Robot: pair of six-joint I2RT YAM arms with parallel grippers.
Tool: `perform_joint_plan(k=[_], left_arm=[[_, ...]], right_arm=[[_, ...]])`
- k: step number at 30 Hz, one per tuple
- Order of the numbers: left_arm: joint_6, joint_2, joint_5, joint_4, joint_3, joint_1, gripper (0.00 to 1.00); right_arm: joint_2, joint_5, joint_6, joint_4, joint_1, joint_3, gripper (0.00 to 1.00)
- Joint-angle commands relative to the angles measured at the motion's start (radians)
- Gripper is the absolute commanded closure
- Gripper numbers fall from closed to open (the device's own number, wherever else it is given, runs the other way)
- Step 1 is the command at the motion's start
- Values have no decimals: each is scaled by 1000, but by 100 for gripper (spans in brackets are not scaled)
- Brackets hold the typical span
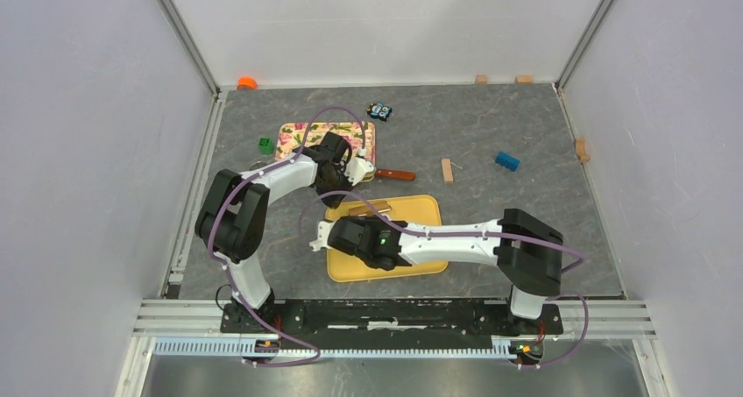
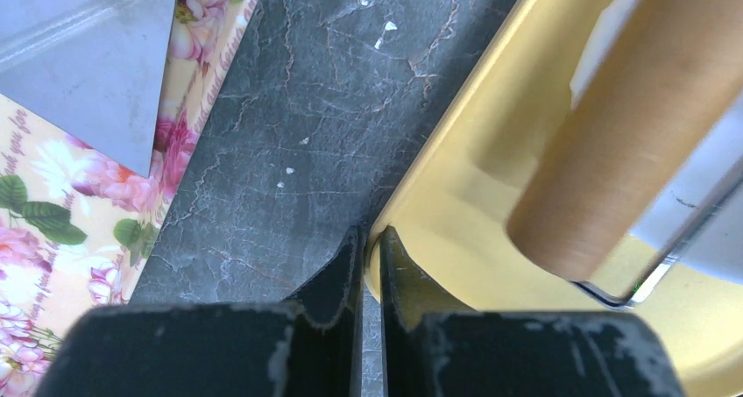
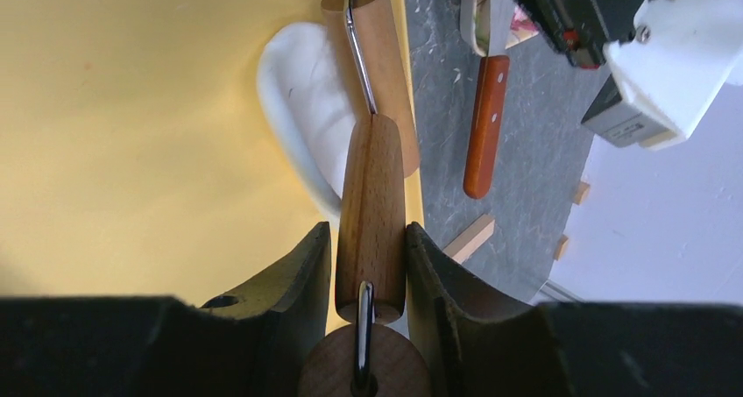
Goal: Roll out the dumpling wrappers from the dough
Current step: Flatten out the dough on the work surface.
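A flat white dumpling wrapper [image 3: 307,116] lies on the yellow board [image 3: 131,108] near its edge, under the wooden roller [image 3: 372,55]. My right gripper [image 3: 370,235] is shut on the roller's wooden handle [image 3: 372,204]. In the top view the right gripper [image 1: 329,233] is over the yellow board's [image 1: 412,265] left part. My left gripper [image 2: 371,235] is shut with the yellow board's rim [image 2: 456,143] between its fingertips; the roller [image 2: 631,134] is close on its right. In the top view the left gripper [image 1: 337,189] is at the board's far left corner. No separate dough lump shows.
A floral board [image 1: 302,137] lies behind the yellow one, with a brown-handled knife [image 1: 396,175] beside it, its blade [image 2: 79,55] on the floral board. A wooden stick [image 1: 447,169], a blue block [image 1: 506,160], a green block [image 1: 265,143] and a small toy [image 1: 379,111] lie on the table.
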Motion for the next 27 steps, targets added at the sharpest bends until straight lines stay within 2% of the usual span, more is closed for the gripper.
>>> perform_joint_plan(k=[1,5,16,22,27], left_arm=[[15,96,30,55,-67,-18,98],[14,96,31,55,-68,-18,98],[16,96,31,55,-69,-18,98],[16,96,31,55,-69,-18,98],[17,96,31,55,-69,-19,98]], right_arm=[[-47,-254,119,-259,57,-102,100],[-43,-254,114,-318,68,-88,100],[189,-203,-75,-380,37,116,100],[147,-226,2,-435,71,76,100],[79,-304,74,-495,124,12,100]])
